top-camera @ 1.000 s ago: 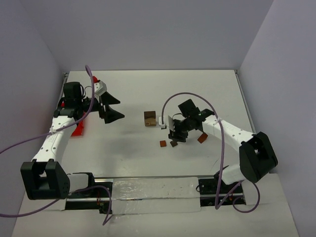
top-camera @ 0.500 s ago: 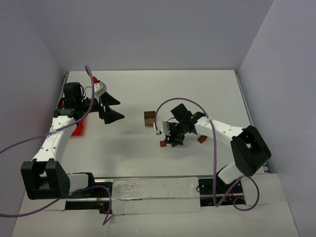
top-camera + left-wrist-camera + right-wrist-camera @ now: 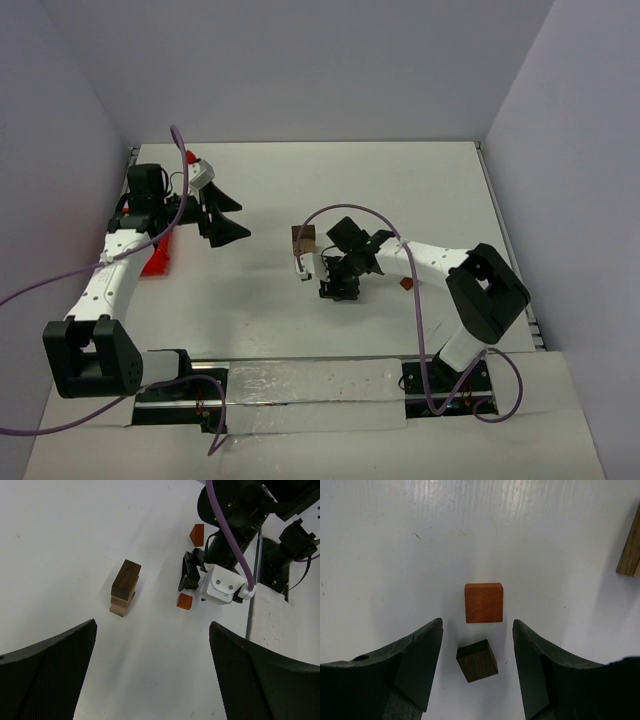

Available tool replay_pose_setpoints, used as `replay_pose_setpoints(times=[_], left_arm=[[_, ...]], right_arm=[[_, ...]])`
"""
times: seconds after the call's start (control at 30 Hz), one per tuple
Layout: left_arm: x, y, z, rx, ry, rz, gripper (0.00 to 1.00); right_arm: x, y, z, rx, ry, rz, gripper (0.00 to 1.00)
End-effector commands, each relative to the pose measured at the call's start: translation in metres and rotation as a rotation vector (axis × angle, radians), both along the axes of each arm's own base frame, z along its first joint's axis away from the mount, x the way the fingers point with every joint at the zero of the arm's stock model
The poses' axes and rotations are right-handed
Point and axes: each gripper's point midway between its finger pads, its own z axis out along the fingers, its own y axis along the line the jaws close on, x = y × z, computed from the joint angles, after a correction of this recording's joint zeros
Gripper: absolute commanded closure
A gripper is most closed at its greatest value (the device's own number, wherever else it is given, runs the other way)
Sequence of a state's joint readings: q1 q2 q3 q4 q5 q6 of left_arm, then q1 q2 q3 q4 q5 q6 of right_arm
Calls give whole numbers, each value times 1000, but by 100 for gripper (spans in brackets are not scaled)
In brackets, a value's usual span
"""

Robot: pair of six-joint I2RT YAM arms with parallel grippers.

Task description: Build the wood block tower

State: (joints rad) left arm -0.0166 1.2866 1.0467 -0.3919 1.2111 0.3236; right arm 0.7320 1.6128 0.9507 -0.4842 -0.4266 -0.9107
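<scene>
Hovering for the next pick, the right fingers stand half open, empty, astride the dark cube, reddish block just past their tips, tower ahead to their right; squaring up and closing seems next, left fingers wide, empty.

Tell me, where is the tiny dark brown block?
In the right wrist view, the dark brown block sits untouched between the right gripper's open fingers, just below the reddish-brown block.

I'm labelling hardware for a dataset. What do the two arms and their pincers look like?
Left arm and right arm: white links, black joints, each trailing a purple cable. Left pincer and right pincer: two broad black fingers, a white box behind.
</scene>
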Motion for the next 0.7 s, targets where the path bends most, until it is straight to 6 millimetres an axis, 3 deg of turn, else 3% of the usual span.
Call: replay_pose_setpoints(times=[0.0, 0.27, 0.67], left_arm=[[-4, 0, 19, -7, -73, -35, 1], [-3, 1, 18, 6, -88, -31, 1], [-2, 2, 14, 11, -78, -35, 1]], right_arm=[[14, 17, 11, 35, -37, -7, 35], [15, 21, 6, -6, -11, -20, 42], [6, 13, -11, -91, 15, -8, 43]])
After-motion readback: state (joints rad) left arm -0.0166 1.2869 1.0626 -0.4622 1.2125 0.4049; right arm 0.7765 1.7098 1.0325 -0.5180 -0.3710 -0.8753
